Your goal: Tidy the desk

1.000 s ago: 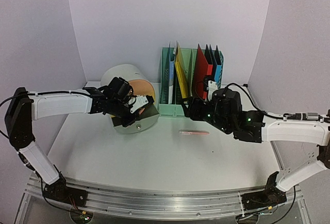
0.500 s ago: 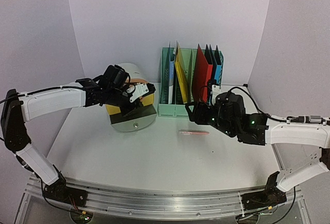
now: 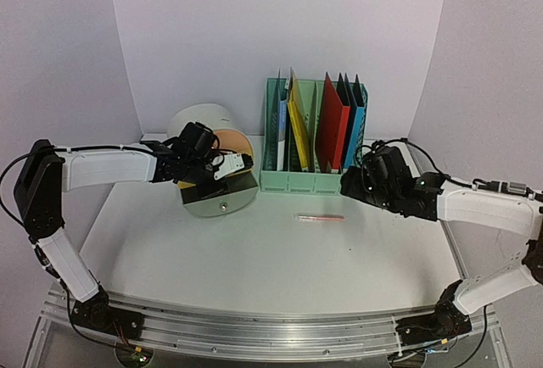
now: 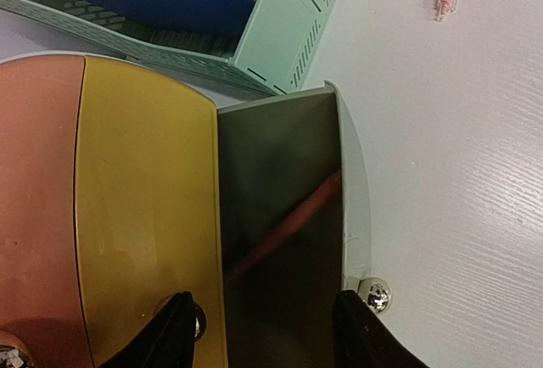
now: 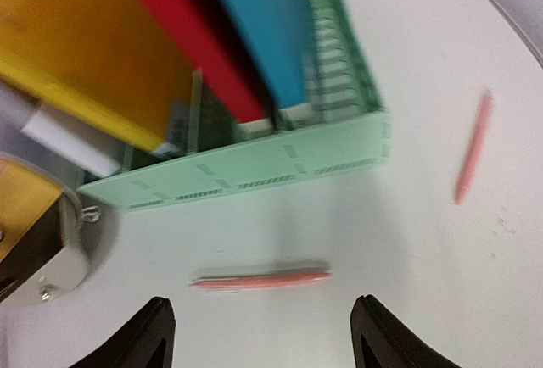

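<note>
Starting at the near edge, a silver metal rail (image 3: pixel 271 321) carries both arm bases. Beyond it the large flat white desk (image 3: pixel 254 266) lies level and face up, filling the floor between the pale lilac walls (image 3: pixel 254 29), its long axis running left to right along that rail. Past the middle, toward the far edge, a slim pink pen (image 3: pixel 320 216) lies flat on bare surface, its length nearly parallel to the front edge, near the rack but apart from it. The right gripper (image 5: pixel 261 309) hangs just right of this pen, jaws wide apart and holding nothing. A second pink pen (image 5: pixel 473 147), seen only from the right wrist, lies further toward the right edge. Picking up the second pen looks like the step in hand. To do it well, the fingers should cross the pen's length, come down over its middle and close gently, since so thin a thing may roll away. Further back on the left, the left gripper (image 4: pixel 265 300) hovers with parted, empty jaws over the open bottom drawer (image 4: pixel 280 215) of a round grey drawer unit (image 3: pixel 208 122) with orange and yellow fronts. A reddish streak shows on the drawer's dark floor, and I cannot tell whether it is a pen or a reflection. At the far edge's middle stands a mint-green slotted file rack (image 3: pixel 293 181) holding upright yellow, red and blue folders (image 3: pixel 331 122).
</note>
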Motion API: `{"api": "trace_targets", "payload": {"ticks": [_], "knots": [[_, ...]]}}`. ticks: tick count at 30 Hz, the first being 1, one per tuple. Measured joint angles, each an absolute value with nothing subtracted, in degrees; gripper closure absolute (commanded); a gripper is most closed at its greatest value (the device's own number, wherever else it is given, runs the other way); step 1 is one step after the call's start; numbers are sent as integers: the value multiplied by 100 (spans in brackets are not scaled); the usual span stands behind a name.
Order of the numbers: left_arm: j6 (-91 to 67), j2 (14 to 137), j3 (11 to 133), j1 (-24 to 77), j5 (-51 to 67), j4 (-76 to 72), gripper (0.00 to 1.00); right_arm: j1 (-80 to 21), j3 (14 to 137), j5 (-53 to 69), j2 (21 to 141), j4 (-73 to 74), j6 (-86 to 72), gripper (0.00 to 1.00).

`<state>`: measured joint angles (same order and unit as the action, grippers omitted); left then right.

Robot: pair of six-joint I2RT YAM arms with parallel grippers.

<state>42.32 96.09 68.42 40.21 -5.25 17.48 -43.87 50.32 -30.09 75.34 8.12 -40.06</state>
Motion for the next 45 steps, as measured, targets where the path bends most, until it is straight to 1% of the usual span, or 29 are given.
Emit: {"api": "trace_targets", "payload": {"ticks": [3, 6, 9, 12, 16, 21, 23, 25, 28, 32, 34, 35, 40, 43, 45], "knots": [[4208, 9609, 6845, 4021, -517, 1713, 43, -3724, 5046, -2991, 7619, 1475, -4399, 29], [4149, 9604, 6876, 4019, -357, 1800, 41, -2824, 5074, -2839, 7844, 1842, -4533, 31], [4009, 9548, 6965, 4018, 57, 1979, 38, -1958, 5317, -2642, 8341, 2095, -4455, 31], [3814, 9392, 7072, 4018, 471, 2125, 34, -1362, 5810, -2326, 9027, 2200, -4278, 31], [3554, 9211, 7248, 4023, 806, 2203, 26, -928, 6573, -1973, 9966, 2227, -3996, 32], [3316, 9026, 7301, 4023, 968, 2341, 23, -674, 7455, -1710, 10923, 2276, -3714, 39], [3256, 9003, 7308, 4023, 1011, 2402, 23, -607, 7675, -1651, 11238, 2278, -3621, 41], [3205, 8994, 7308, 4023, 1045, 2452, 23, -573, 7768, -1627, 11492, 2292, -3579, 45], [3139, 8991, 7308, 4023, 1057, 2473, 23, -540, 7791, -1681, 11798, 2387, -3472, 56], [3100, 8959, 7306, 4023, 1083, 2552, 23, -538, 7828, -1726, 11845, 2455, -3372, 86], [3085, 8947, 7308, 4023, 1092, 2558, 23, -532, 7828, -1759, 11850, 2483, -3282, 98], [3058, 8941, 7308, 4023, 1100, 2560, 23, -526, 7828, -1768, 11850, 2492, -3283, 100], [2859, 8910, 7384, 4017, 1370, 2658, 22, -478, 7650, -1825, 11608, 2559, -3158, 100], [2660, 8859, 7491, 3950, 1879, 2706, 21, -490, 7358, -1892, 10912, 2673, -3136, 100], [2464, 8783, 7539, 3857, 2410, 2667, 24, -557, 7205, -1945, 10146, 2634, -3070, 100]]}}
